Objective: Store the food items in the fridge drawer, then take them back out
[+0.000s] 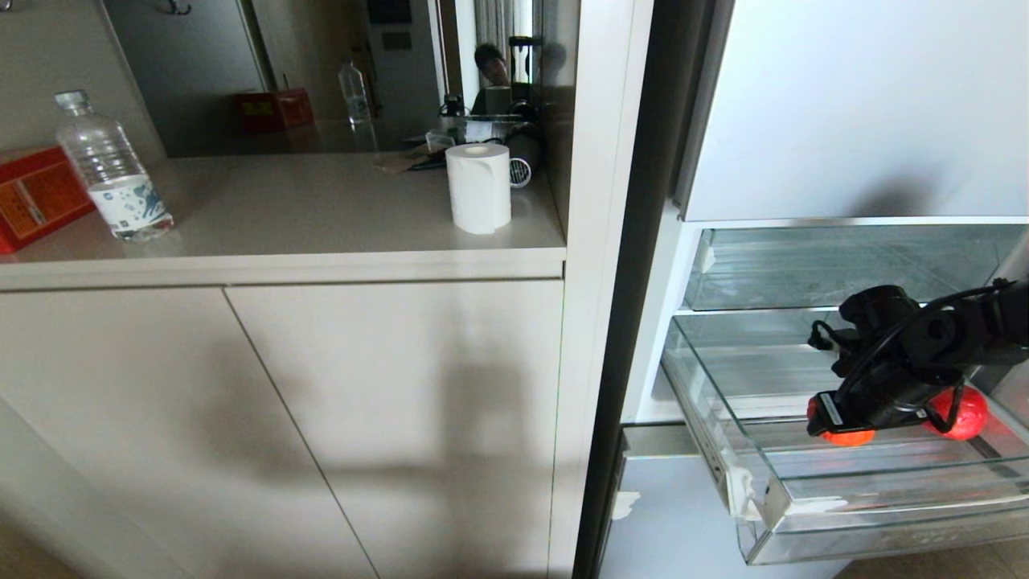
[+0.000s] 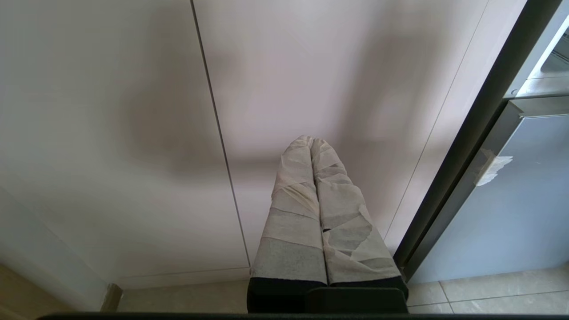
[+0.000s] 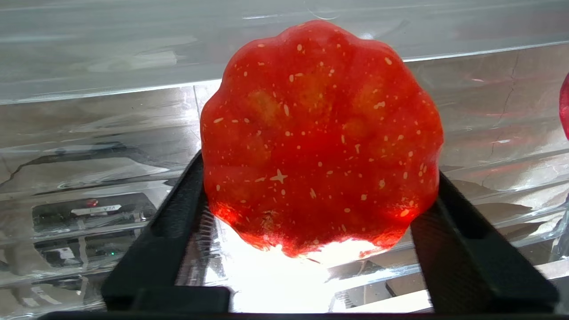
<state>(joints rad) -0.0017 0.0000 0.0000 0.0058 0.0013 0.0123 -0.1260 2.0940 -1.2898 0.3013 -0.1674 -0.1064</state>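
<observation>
Right end effector (image 3: 320,209) is reaching down into the fridge drawer (image 1: 852,523), its black fingers (image 3: 178,222) bracketing a lobed red tomato-like fruit (image 3: 320,133) and touching its sides. A second red fruit (image 1: 965,412) is sitting just beside it, farther right in the same drawer. Left end effector (image 2: 313,144), tape-wrapped fingers pressed together, is hanging before the cabinet doors (image 2: 133,111), well apart.

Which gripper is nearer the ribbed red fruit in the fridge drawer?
Right. The right gripper is inside the fridge drawer, fingers on both sides of the red fruit. The left gripper hangs by the cabinet door, outside the fridge.
</observation>
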